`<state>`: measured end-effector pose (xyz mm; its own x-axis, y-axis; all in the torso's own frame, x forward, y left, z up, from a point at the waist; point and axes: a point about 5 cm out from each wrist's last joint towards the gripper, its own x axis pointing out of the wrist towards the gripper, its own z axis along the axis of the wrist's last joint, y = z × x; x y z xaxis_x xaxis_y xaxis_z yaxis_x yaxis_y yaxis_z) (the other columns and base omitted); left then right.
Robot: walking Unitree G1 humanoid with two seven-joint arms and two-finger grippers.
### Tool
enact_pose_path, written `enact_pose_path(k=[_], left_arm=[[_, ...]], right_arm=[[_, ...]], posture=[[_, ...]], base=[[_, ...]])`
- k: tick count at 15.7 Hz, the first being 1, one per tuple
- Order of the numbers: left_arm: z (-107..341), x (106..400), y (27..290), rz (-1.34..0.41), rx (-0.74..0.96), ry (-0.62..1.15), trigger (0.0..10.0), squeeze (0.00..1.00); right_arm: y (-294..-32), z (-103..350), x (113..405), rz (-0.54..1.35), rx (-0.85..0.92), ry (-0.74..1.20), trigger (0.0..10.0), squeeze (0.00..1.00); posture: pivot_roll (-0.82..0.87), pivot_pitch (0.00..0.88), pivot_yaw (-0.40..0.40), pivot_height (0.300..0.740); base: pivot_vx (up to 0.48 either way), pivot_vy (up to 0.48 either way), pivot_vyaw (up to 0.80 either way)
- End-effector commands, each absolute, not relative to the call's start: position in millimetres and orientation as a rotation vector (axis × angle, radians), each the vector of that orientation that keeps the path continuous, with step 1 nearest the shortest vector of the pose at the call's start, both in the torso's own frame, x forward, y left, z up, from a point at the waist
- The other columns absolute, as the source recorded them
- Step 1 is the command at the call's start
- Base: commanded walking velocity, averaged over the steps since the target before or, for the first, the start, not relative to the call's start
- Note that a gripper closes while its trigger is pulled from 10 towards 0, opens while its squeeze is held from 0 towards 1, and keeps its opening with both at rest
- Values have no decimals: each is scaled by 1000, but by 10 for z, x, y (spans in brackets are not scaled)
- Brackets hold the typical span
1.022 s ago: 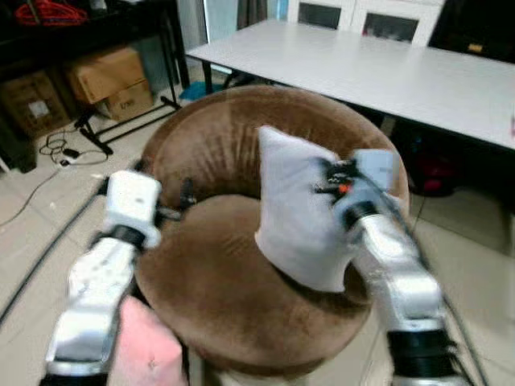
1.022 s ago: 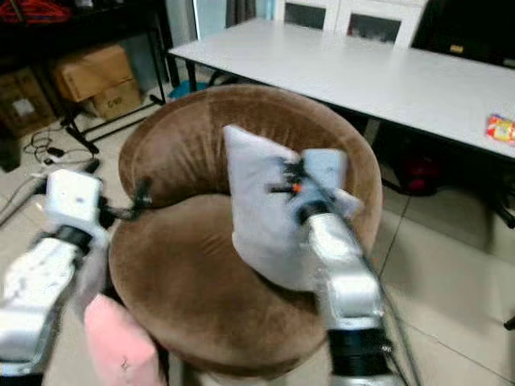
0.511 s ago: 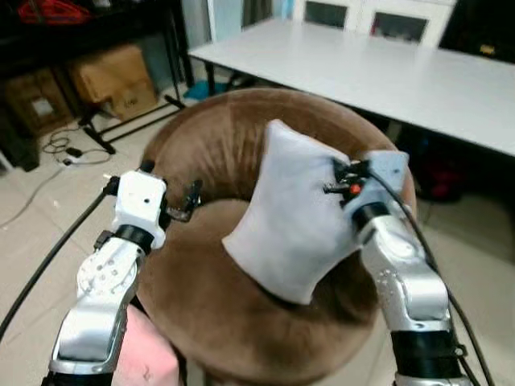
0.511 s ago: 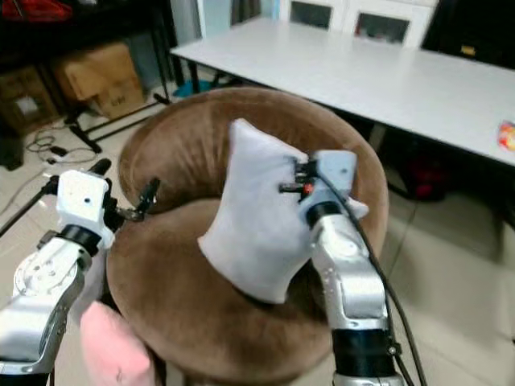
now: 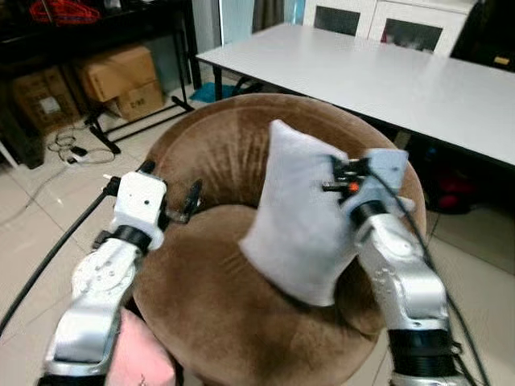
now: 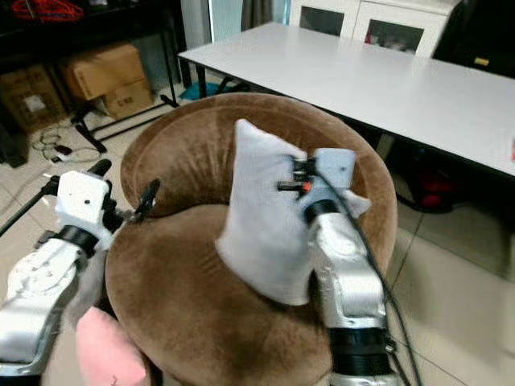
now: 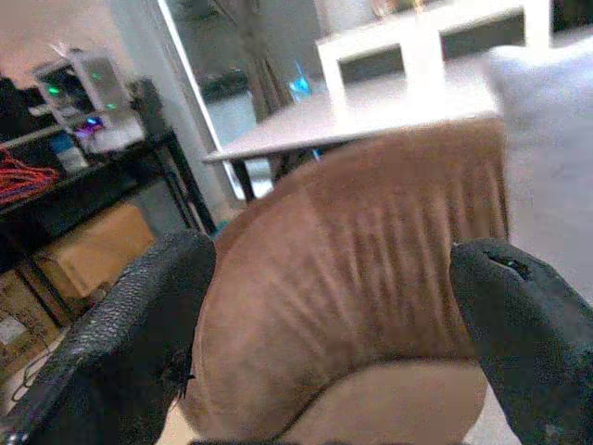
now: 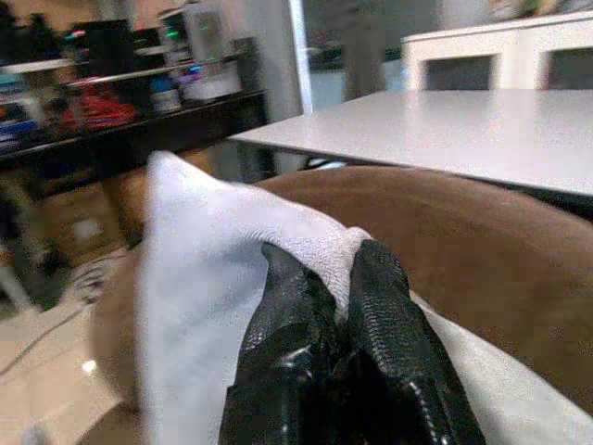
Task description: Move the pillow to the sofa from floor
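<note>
The sofa [image 5: 217, 322] seat lies open beneath the pillow [image 5: 302, 217]; its curved back blocks behind.

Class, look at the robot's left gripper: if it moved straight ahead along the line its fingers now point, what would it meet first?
The left gripper, fingers spread open, points at the brown sofa's backrest. That plush backrest would likely be met first; the white pillow lies off to one side, though depth is uncertain.

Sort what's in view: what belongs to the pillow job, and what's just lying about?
Job:
pillow, pinched by right hand
sofa, brown and round
left hand, open over the sofa

Lying about:
white table
cardboard boxes
pink cushion
floor cables
</note>
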<state>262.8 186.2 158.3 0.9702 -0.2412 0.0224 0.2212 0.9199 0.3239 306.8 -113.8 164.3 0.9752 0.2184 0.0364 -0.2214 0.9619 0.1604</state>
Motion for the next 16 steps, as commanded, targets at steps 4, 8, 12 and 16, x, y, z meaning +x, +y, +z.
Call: enact_pose_path(k=[4,8,12,16], left_arm=[[1549,2581,1818,-373,417,-6,10000,0],[1500,2536,1773,-480,461,42,10000,0],[1483,2488,1766,-532,447,72,10000,0],[1521,2398,1815,-660,396,103,10000,0]], right_arm=[[-824,1910,3194,405,236,-11,10000,0],[-440,2025,3375,534,388,99,10000,0],[-595,1900,3741,265,640,255,10000,0],[-1295,1479,3899,-129,767,338,10000,0]], posture=[[-35,0,-5,740],[-25,0,-14,740],[-6,0,-27,740],[3,0,-32,740]], base=[[0,0,0],[0,0,0],[0,0,0],[0,0,0]])
